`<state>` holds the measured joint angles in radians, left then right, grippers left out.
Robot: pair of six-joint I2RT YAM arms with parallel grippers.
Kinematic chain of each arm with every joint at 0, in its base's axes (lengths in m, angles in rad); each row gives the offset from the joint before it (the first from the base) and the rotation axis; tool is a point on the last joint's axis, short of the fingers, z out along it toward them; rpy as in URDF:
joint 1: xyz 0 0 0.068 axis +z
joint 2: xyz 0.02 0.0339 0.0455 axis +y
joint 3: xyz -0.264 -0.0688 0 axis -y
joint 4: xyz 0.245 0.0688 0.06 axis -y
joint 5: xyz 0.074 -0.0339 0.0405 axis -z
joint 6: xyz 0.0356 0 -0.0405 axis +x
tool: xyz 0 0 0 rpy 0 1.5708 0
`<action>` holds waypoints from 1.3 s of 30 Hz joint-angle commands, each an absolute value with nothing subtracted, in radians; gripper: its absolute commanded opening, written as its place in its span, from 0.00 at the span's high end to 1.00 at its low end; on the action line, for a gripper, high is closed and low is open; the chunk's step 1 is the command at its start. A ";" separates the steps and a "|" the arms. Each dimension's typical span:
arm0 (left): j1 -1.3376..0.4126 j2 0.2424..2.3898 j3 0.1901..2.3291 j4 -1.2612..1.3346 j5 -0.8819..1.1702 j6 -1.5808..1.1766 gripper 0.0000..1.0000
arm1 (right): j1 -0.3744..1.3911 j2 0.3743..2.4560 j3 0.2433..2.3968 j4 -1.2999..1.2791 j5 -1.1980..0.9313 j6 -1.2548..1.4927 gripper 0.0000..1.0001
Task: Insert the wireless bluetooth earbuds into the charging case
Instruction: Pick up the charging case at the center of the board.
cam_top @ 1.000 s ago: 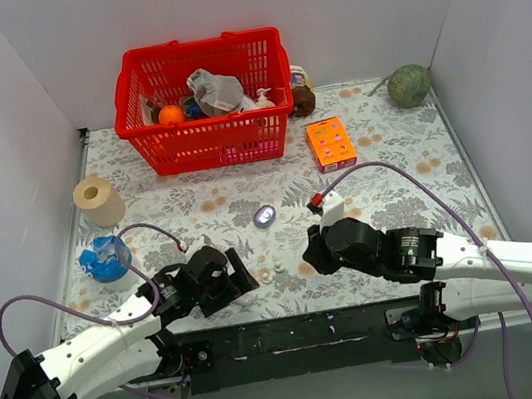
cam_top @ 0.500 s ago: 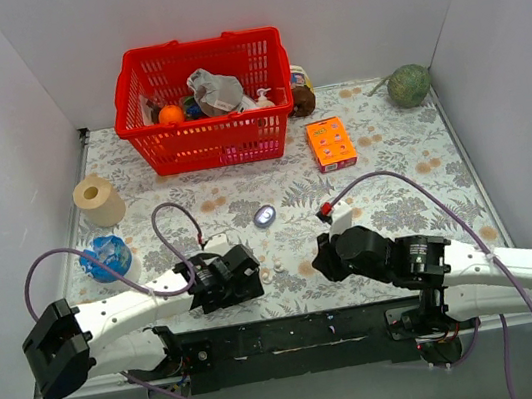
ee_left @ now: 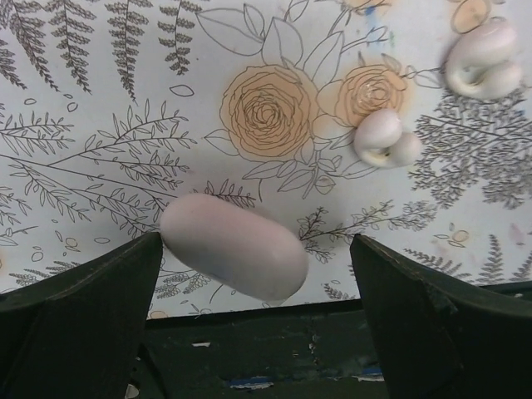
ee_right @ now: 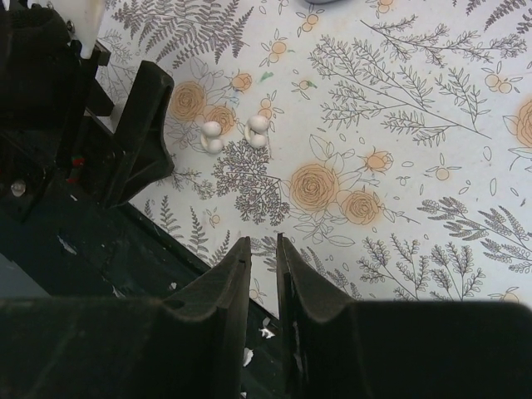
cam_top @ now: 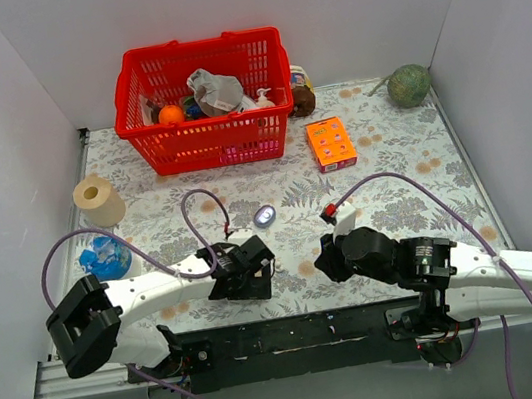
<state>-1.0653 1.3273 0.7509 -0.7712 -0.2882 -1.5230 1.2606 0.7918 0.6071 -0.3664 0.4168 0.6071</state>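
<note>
Two pale, glossy earbuds lie on the flower-printed tabletop near its front edge, side by side but not touching, in the stretch between the two arms. The left end effector hangs over the tabletop just beside them with its jaws spread wide — it holds nothing. Between its fingers lies a white oval lump, close to one finger and clear of the other; both earbuds sit outside that span, ahead of the jaws and off to one side. The right end effector faces the same patch from the other side, its jaws drawn to a narrow slit with only the tabletop showing through — nothing is gripped. From its wrist camera the earbuds show just beyond a dark finger of the left end effector, near it but apart. The charging case, a small silver-grey oval, sits farther back on the tabletop, roughly midway between the arms and apart from the earbuds; it is too small to tell whether its lid is up. Along the back stand a red basket filled with odds and ends, an orange box to its right, and a green ball in the far right corner. A paper roll and a blue object lie at the left side.
</note>
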 commanded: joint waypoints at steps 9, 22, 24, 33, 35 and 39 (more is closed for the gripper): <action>-1.042 1.339 0.750 -0.781 -0.253 -1.514 0.02 | 1.262 0.848 0.626 -0.316 0.419 0.588 0.73; -1.042 1.351 0.660 -0.710 -0.229 -1.718 0.02 | 1.262 0.876 0.638 -0.307 0.410 0.575 0.73; -1.042 1.345 0.650 -0.707 -0.244 -1.753 0.02 | 1.262 0.880 0.638 -0.307 0.408 0.574 0.73; -1.042 1.351 0.638 -0.678 -0.276 -1.793 0.15 | 1.262 0.873 0.635 -0.318 0.411 0.571 0.73; -1.043 1.359 0.637 -0.672 -0.273 -1.792 0.17 | 1.262 0.873 0.635 -0.316 0.411 0.571 0.73; -1.043 1.377 0.626 -0.667 -0.275 -1.786 0.23 | 1.262 0.874 0.635 -0.318 0.411 0.572 0.73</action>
<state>-1.0428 1.3342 0.6781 -0.7414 -0.2951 -1.7485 1.2606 0.8791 0.6071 -0.3473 0.4084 0.5762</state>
